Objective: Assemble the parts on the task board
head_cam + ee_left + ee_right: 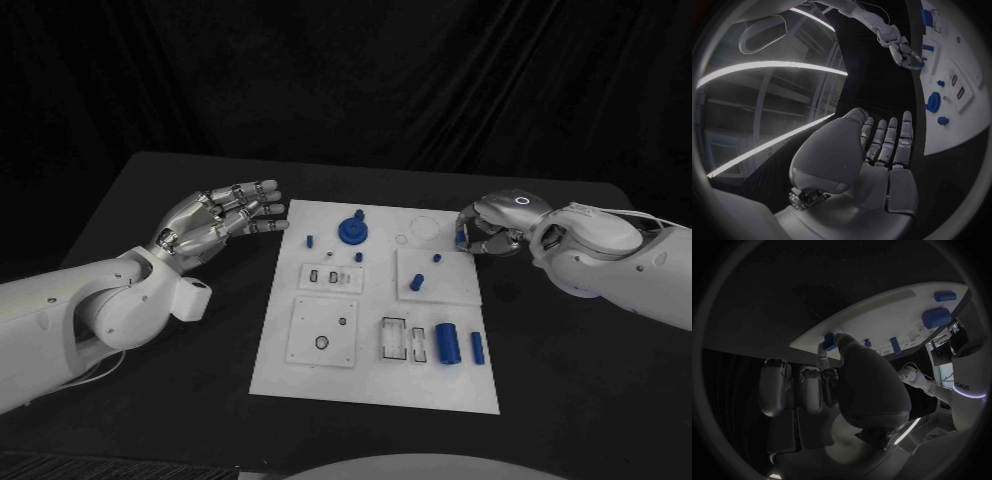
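Lying in the middle of the black table (173, 180), the white task board (368, 385) is carrying the blue parts: a round knobbed part (352, 231) near its far edge, small pegs (417, 282) on a raised plate, and two cylinders (447, 343) toward its near right corner. At the board's far right corner, the right hand (488, 230) is curling its fingers inward, a thumb and fingertip pinching a small blue part (829, 341) against the board's edge. Hovering just beside the board's far left corner, the left hand (219, 220) is holding nothing, its fingers (891, 140) extended side by side.
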Controlling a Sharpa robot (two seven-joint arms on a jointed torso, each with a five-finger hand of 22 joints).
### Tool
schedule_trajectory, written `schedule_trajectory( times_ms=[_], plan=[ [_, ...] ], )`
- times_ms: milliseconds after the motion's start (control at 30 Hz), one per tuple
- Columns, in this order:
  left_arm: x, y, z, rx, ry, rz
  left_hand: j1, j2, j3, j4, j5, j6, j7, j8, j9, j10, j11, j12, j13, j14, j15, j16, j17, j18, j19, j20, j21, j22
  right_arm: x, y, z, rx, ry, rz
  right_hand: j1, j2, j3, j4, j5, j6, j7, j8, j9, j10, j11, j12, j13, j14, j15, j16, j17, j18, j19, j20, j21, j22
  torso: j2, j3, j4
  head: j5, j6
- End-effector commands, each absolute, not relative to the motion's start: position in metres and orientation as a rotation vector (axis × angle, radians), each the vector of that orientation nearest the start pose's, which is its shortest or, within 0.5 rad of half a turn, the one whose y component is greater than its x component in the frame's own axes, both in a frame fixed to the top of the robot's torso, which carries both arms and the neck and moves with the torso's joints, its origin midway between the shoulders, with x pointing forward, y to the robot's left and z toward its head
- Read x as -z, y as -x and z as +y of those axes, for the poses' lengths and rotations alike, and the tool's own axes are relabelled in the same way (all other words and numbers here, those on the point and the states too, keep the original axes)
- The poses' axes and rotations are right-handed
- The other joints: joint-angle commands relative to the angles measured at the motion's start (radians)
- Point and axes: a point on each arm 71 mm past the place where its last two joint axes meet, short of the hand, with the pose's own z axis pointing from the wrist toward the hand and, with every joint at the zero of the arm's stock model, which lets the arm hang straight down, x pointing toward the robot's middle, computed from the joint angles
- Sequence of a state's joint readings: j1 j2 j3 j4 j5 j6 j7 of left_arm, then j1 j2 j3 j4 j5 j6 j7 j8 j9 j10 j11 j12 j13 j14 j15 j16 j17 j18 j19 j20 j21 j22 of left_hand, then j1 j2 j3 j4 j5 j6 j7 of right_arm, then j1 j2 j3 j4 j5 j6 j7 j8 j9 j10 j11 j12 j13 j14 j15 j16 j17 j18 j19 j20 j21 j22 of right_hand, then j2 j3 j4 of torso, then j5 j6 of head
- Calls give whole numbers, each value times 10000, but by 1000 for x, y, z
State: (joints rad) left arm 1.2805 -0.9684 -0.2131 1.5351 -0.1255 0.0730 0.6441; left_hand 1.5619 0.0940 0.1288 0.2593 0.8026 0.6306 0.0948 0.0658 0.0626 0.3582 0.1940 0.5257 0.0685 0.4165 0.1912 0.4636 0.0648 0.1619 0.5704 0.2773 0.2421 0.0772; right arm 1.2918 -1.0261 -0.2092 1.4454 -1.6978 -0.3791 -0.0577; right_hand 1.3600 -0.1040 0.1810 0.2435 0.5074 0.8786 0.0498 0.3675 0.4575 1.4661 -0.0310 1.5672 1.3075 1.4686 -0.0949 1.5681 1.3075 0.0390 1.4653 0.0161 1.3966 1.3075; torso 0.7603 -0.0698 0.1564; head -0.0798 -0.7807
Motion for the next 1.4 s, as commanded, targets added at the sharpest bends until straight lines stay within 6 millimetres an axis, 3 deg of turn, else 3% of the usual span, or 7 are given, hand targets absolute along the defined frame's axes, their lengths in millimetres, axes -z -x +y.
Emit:
schedule_trajectory(
  times_ms=[33,367,600,900,1200,1400],
  plan=[
    [181,-461,249,18718,7843,14782,34,-1,80,-6,-47,-46,19,0,4,-70,-4,56,10,-100,3,26,15,-7,-86,14,-66,-15,192,-477,-310,-3000,3425,15836,160,31,54,-23,122,17,-64,86,87,1047,-50,36,2633,1022,-62,27,2633,52,117,-28,-70,1974,1,0,-2,38,12],
    [181,-461,251,18651,7884,14821,28,1,99,-11,-51,-22,23,7,8,-79,-2,65,11,-106,5,31,15,-6,-88,16,-74,-17,161,-466,-270,-3988,3761,15178,169,-3,68,-37,196,40,-37,137,119,1047,-56,36,2633,1022,-39,27,2633,60,102,-19,-109,1964,0,0,-30,80,-23],
    [182,-461,247,18700,7863,14873,28,1,99,-11,-51,-22,23,7,8,-79,-2,65,11,-106,5,31,15,-6,-88,16,-74,-17,144,-460,-215,-5091,4588,14973,173,-6,76,-43,210,49,-29,151,128,1047,-62,36,2633,1022,-24,27,2633,67,88,-13,-141,1954,6,-6,-12,22,-21],
    [182,-461,243,18795,7826,14927,19,-1,110,-13,-53,-25,24,11,9,-82,-4,76,14,-111,3,34,15,-5,-89,16,-80,-19,162,-466,-167,-5524,5510,15798,217,26,152,-123,236,-18,15,160,147,1047,-36,36,2633,1022,32,27,2633,126,-39,28,-407,1866,13,-23,21,75,-4],
    [182,-462,241,18867,7805,14970,15,4,122,-15,-53,-23,25,13,10,-86,-5,82,15,-114,4,37,15,-5,-91,17,-85,-20,187,-467,-136,-5798,5952,16417,243,20,222,-238,253,-91,95,155,159,1047,27,36,2633,1022,101,27,2633,181,-158,87,-662,1785,-7,-24,77,85,-48],
    [182,-462,241,18882,7799,14984,14,8,131,-17,-53,-25,25,14,10,-89,-4,85,15,-117,5,39,15,-5,-92,17,-88,-21,193,-467,-127,-5781,6189,16464,233,7,239,-272,262,-132,122,139,156,1047,51,36,2633,1022,122,27,2633,199,-197,107,-746,1759,-18,-2,12,171,-114]
  ],
)
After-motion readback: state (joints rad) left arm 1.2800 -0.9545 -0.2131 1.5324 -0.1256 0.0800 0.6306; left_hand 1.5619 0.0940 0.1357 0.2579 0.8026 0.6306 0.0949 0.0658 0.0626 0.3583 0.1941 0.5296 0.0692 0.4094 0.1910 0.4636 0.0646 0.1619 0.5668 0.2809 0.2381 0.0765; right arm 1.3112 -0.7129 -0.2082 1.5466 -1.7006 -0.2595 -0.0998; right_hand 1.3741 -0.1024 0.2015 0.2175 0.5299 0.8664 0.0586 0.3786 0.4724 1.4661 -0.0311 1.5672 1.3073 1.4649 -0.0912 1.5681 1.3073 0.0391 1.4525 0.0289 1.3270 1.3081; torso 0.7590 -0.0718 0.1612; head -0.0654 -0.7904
